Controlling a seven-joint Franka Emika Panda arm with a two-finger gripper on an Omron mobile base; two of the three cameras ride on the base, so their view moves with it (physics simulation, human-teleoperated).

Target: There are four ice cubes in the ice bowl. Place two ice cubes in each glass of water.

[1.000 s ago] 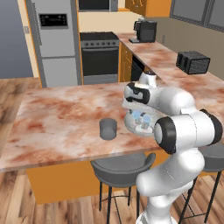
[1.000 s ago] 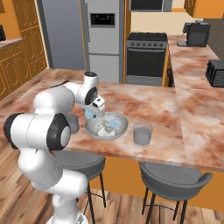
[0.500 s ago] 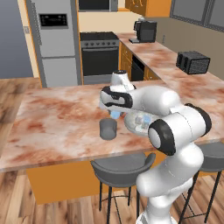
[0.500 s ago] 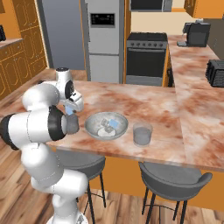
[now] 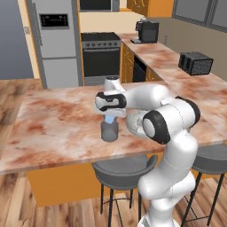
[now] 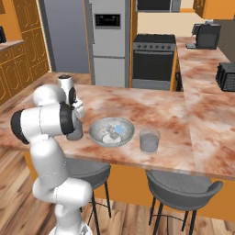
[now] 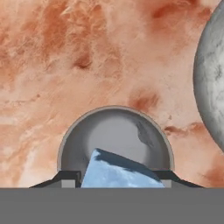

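Hand (image 7: 121, 181) has swung from bowl (image 6: 111, 133) to hover over smoky round glass (image 7: 116, 138), pinching translucent blue ice cube (image 7: 118, 170); speckled bowl at 3 o'clock.

The gripper (image 7: 114, 183) has swung from the ice bowl (image 7: 212, 83) to above a glass (image 7: 114, 138), seemingly carrying 1 ice cube (image 7: 120, 171).

ice bowl (image 6: 111, 133) between two glasses (image 6: 149, 140) (image 5: 109, 131), tool (image 5: 110, 119) with ice cube (image 7: 119, 171) above left one

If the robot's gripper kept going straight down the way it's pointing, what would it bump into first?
Probably the glass of water. The gripper holds an ice cube pointing into the glass's open mouth, so the cube would go in first.
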